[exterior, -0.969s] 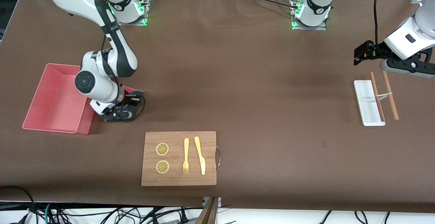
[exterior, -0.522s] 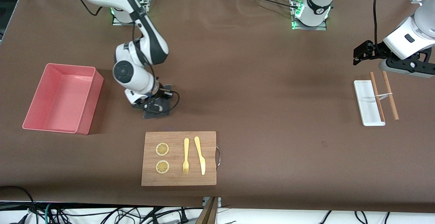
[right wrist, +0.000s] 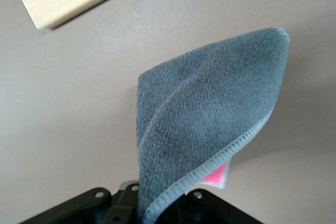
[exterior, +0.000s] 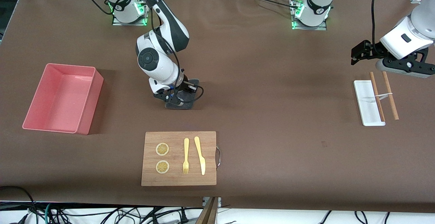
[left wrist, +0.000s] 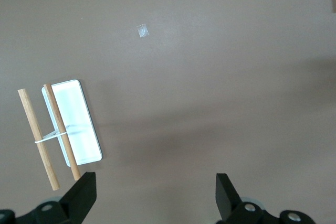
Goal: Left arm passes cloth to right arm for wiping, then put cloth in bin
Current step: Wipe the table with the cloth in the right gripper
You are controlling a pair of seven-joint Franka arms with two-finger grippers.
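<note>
Right gripper [exterior: 175, 99] is low over the table, clamped on the cloth [exterior: 185, 96]. In the right wrist view the cloth [right wrist: 210, 124] runs out from between the fingers, grey face showing, a bit of pink at the hem, and drapes onto the table. So the cloth is with the right arm, in the middle of the table, farther from the front camera than the cutting board [exterior: 179, 158].

Key relation for us: the bin [exterior: 61, 98] lies toward the right arm's end of the table from the gripper, well apart. Its long axis runs roughly toward the camera. The right arm is much the nearer one to it. We judge we are mid-wipe, with the bin drop left to do.

Bin looks empty. The board carries two lemon slices [exterior: 162, 149], a fork [exterior: 186, 156] and a knife [exterior: 200, 155].

Left gripper [exterior: 361, 52] waits with its fingers spread wide and holding nothing, over the table near the white tray [exterior: 365, 106] and chopsticks [exterior: 384, 95]. One stick lies lengthwise on the tray, tied to the other just beside it.
</note>
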